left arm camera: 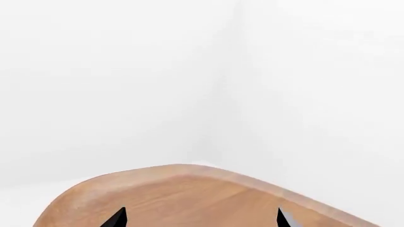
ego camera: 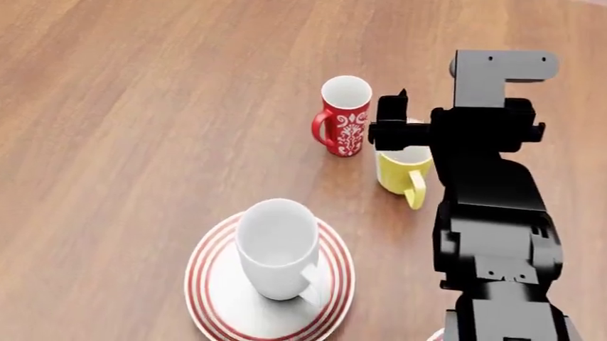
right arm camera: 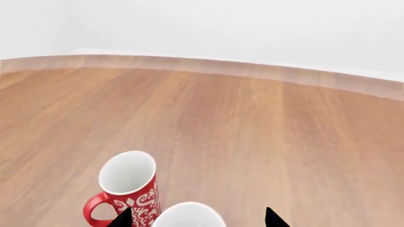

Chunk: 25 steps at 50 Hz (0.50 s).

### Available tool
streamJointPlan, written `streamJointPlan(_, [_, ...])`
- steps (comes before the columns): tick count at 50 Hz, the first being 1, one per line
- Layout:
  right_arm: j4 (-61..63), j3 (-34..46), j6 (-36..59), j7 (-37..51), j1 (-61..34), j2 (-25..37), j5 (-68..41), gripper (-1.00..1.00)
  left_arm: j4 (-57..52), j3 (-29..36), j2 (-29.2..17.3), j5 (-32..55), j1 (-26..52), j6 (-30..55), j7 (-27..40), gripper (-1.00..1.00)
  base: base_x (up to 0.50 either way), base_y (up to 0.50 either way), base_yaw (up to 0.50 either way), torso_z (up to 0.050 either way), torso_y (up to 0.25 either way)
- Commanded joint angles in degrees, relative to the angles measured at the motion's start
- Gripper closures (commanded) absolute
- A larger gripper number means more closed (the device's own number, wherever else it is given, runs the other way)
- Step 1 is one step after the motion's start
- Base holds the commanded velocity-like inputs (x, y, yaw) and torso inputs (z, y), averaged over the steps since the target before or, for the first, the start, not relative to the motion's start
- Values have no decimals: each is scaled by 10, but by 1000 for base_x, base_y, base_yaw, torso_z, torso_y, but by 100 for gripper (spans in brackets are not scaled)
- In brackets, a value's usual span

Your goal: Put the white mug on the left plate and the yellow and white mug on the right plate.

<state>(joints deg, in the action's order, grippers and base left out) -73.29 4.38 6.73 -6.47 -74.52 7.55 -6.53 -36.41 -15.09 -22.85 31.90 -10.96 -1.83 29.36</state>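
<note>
White mug (ego camera: pixel 276 246) stands upright on the left plate (ego camera: pixel 210 298), its half of our job apparently done, while our right gripper (ego camera: pixel 399 131) hovers over the yellow and white mug (ego camera: pixel 402 170) beside the red floral mug (ego camera: pixel 345 117), jaws apart around its rim, seemingly readying a lift. Our left gripper (left arm camera: pixel 200 218), fingers spread and empty, overlooks the wooden table (ego camera: pixel 142 106) edge and bare white walls.

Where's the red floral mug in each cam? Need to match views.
Head view: red floral mug stands upper centre on the table, just left of the yellow and white mug.
Right wrist view: red floral mug at the lower left, beside a white mug rim at the bottom edge.
Left wrist view: not in it.
Shared landmark: the wooden table.
</note>
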Motion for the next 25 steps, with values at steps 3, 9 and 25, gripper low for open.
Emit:
streamJointPlan(3, [-17, -28, 0, -10, -8, -8, 34, -100, 2, -1, -1, 8, 0, 0, 1, -100, 0, 0, 0, 9, -42])
streamJointPlan(9, [-17, -30, 3, -13, -15, -10, 44, -100, 5, 1, 1, -13, 4, -3, 7, -100, 0, 0, 0, 0, 0])
streamJointPlan(25, [-17, -41, 2, -15, -9, -9, 52, -100, 5, 6, -1, -33, 3, -1, 13, -100, 0, 0, 0, 7, -211])
